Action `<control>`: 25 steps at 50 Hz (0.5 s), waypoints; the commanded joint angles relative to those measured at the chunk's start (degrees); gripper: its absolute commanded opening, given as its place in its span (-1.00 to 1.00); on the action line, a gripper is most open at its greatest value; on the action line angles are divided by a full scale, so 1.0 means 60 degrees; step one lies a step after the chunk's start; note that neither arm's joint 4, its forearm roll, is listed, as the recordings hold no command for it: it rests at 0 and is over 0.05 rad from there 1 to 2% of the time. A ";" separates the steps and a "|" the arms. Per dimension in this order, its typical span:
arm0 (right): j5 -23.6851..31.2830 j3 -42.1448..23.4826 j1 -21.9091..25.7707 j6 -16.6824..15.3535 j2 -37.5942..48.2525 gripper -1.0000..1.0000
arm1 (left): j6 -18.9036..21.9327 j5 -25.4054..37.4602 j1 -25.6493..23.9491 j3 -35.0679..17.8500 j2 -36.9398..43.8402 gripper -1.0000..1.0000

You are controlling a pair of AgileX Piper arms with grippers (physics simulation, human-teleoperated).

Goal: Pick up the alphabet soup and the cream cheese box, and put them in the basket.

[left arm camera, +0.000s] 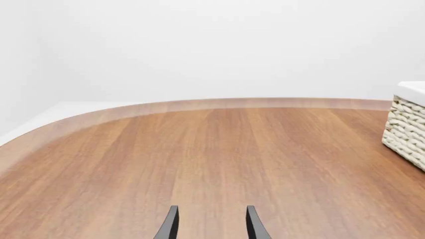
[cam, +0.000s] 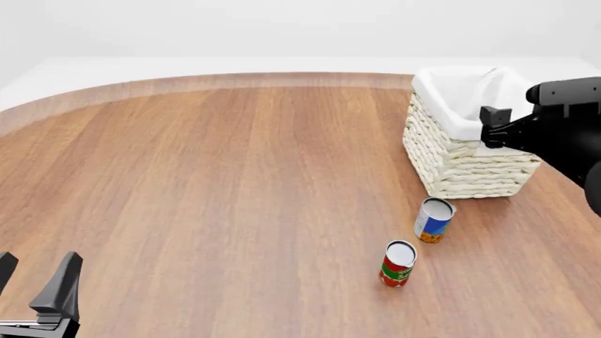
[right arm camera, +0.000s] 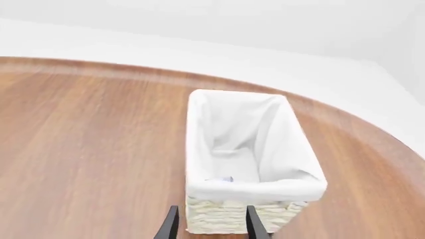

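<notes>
The right end effector (right arm camera: 210,226) hangs open and empty above the basket (cam: 466,166). The alphabet soup (cam: 433,220) stands on the counter (cam: 225,197) just before the basket, beside a red-green can (cam: 397,263). The left end effector (left arm camera: 211,224), open, sits well apart.

The bench (cam: 216,183) is rendered as reddish-brown wood with long straight grain, smooth and faintly satin, and is edged by a paler wooden band. The basket (cam: 465,165) is woven from off-white wicker in coarse, ribbed rows, and a white cloth liner (right arm camera: 249,144), matt and softly creased, is folded over its rim. The alphabet soup (cam: 433,220) is shown with a smooth silver-white metal top and a glossy printed label in blue, white and yellow-orange. A like metal top and a red and green label are seen on the second can (cam: 397,263). The arms' housings are finished in matt black.
</notes>
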 commanded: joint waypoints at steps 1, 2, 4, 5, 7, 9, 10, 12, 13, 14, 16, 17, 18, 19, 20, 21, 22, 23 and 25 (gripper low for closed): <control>-0.0450 0.1095 0.0196 0.0073 -0.0682 1.00 | 0.0000 0.0000 0.0000 0.0000 0.0000 1.00; -0.0498 0.1192 0.0218 0.0084 -0.0707 1.00 | 0.0000 0.0000 0.0000 0.0000 0.0000 1.00; -0.0644 0.1423 0.0297 0.0056 -0.0759 1.00 | 0.0000 0.0000 0.0000 0.0000 0.0000 1.00; -0.0692 0.1508 0.0283 0.0062 -0.0799 1.00 | 0.0000 0.0000 0.0000 0.0000 0.0000 1.00; -0.0821 0.1709 0.0275 0.0104 -0.0911 1.00 | 0.0000 0.0000 0.0000 0.0000 0.0000 1.00; -0.0948 0.1892 0.0277 0.0093 -0.0961 1.00 | 0.0000 0.0000 0.0000 0.0000 0.0000 1.00; -0.1043 0.2010 0.0294 0.0069 -0.0977 1.00 | 0.0000 0.0000 0.0000 0.0000 0.0000 1.00; -0.1164 0.2168 0.0315 0.0098 -0.1025 1.00 | 0.0000 0.0000 0.0000 0.0000 0.0000 1.00; -0.1222 0.2247 0.0325 0.0070 -0.1061 1.00 | 0.0000 0.0000 0.0000 0.0000 0.0000 1.00; -0.1289 0.2336 0.0325 -0.0015 -0.1096 1.00 | 0.0000 0.0000 0.0000 0.0000 0.0000 1.00; -0.1369 0.2450 0.0325 -0.0093 -0.1101 1.00 | 0.0000 0.0000 0.0000 0.0000 0.0000 1.00; -0.1429 0.2528 0.0320 -0.0131 -0.1127 1.00 | 0.0000 0.0000 0.0000 0.0000 0.0000 1.00; -0.1494 0.2614 0.0347 -0.0129 -0.1136 1.00 | 0.0000 0.0000 0.0000 0.0000 0.0000 1.00; -0.1543 0.2675 0.0391 -0.0150 -0.1143 1.00 | 0.0000 0.0000 0.0000 0.0000 0.0000 1.00; -0.1587 0.2724 0.0424 -0.0140 -0.1141 1.00 | 0.0000 0.0000 0.0000 0.0000 0.0000 1.00; -0.1643 0.2792 0.0470 -0.0122 -0.1128 1.00 | 0.0000 0.0000 0.0000 0.0000 0.0000 1.00; -0.1687 0.2838 0.0488 -0.0127 -0.1127 1.00 | 0.0000 0.0000 0.0000 0.0000 0.0000 1.00; -0.1724 0.2875 0.0497 -0.0117 -0.1118 1.00 | 0.0000 0.0000 0.0000 0.0000 0.0000 1.00; -0.1818 0.2983 0.0532 -0.0124 -0.1088 1.00 | 0.0000 0.0000 0.0000 0.0000 0.0000 1.00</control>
